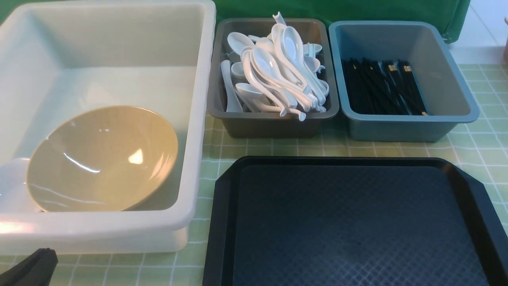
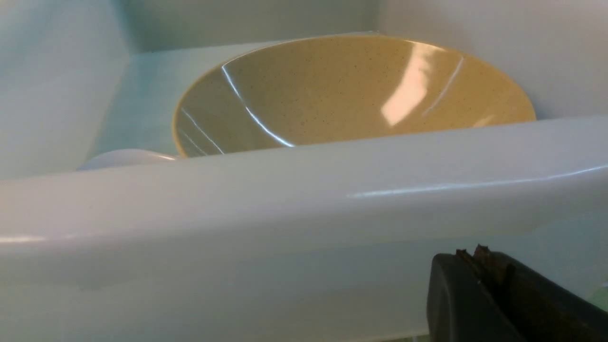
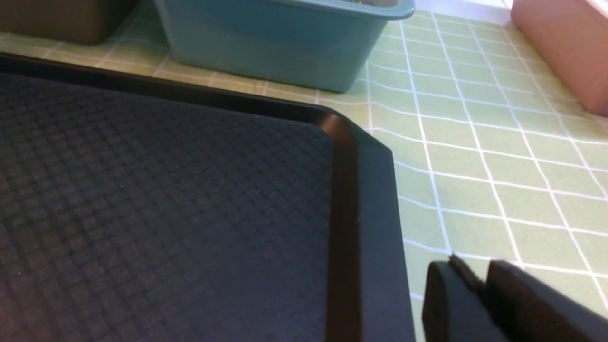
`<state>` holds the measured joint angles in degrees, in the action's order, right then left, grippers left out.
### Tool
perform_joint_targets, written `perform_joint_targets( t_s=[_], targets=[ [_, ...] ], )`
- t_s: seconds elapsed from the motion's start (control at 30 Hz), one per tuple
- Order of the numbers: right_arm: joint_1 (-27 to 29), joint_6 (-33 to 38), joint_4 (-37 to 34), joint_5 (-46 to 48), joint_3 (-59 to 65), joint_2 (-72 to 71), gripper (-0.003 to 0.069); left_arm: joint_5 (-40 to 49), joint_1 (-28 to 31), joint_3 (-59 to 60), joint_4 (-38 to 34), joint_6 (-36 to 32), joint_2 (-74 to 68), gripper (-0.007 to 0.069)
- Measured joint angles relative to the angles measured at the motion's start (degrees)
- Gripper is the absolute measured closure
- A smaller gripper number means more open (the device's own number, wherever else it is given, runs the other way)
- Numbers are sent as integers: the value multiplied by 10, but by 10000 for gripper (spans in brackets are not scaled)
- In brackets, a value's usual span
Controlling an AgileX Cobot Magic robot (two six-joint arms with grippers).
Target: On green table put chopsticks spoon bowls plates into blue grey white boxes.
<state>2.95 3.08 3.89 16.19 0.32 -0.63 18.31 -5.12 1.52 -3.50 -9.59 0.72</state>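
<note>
The large white box [image 1: 198,119] stands at the left on the green table [image 1: 476,147]. The tan bowl [image 1: 103,159] leans tilted inside it, on top of a white plate [image 1: 10,178] that barely shows. The grey box [image 1: 274,123] holds several white spoons [image 1: 278,71]. The blue box [image 1: 397,127] holds several black chopsticks [image 1: 381,87]. My left gripper [image 1: 44,254] is shut and empty, low outside the white box's near wall [image 2: 285,199]; its tips [image 2: 475,251] sit below the rim, with the bowl [image 2: 351,90] beyond. My right gripper [image 3: 468,268] is part open and empty, just off the tray's corner.
A flat black textured tray [image 1: 357,222] with nothing on it lies at the front centre and right; its corner shows in the right wrist view [image 3: 361,190]. A pink box [image 3: 565,52] stands at the far right on the table, beyond the blue box [image 3: 275,42].
</note>
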Motion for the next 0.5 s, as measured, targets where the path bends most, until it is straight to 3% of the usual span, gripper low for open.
perform_joint_targets(
  t_s=[0.5],
  targets=[
    [0, 0, 0, 0, 0, 0, 529, 0, 0, 0, 0, 0, 0, 626]
  ],
)
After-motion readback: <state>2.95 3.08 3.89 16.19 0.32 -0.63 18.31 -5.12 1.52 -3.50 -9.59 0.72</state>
